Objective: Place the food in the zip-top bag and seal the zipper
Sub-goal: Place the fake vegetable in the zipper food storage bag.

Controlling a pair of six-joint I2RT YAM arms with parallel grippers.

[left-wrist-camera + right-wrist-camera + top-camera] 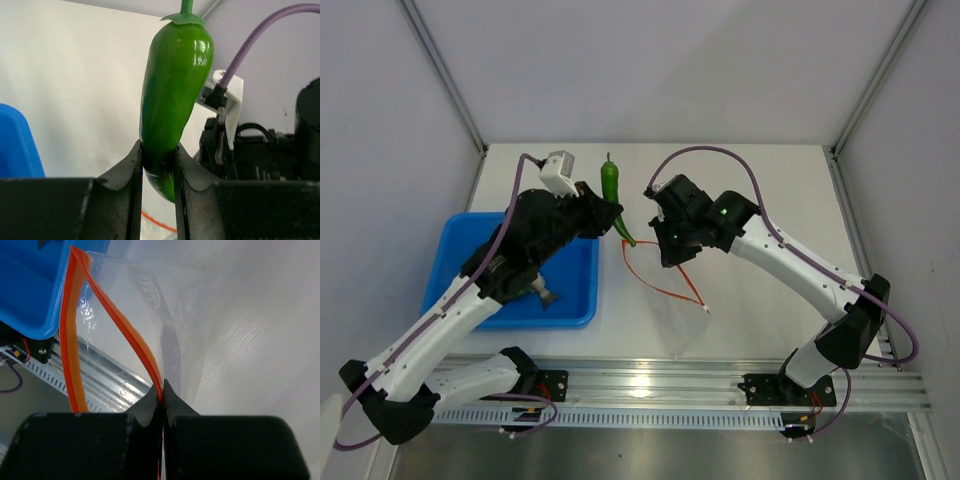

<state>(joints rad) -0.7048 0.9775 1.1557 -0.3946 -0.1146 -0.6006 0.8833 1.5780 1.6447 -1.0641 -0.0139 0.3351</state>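
Note:
My left gripper (pixel 612 212) is shut on a glossy green pepper (pixel 610 182), stem pointing away, held above the table beside the bag's mouth. In the left wrist view the pepper (pixel 175 85) stands pinched between the fingers (pixel 135 165). My right gripper (pixel 670 242) is shut on the orange-red zipper (pixel 660 286) of the clear zip-top bag (pixel 680 322), lifting one lip so the mouth gapes. In the right wrist view the zipper (pixel 127 335) runs into the shut gripper (pixel 162 390), with the bag (pixel 170 305) hanging beyond. The yellow-orange piece is out of view.
A blue tray (pixel 470 270) sits at the left under my left arm, with a small dark object (pixel 546 296) in it. It also shows in the right wrist view (pixel 30 285). An aluminium rail (pixel 700 382) runs along the near edge.

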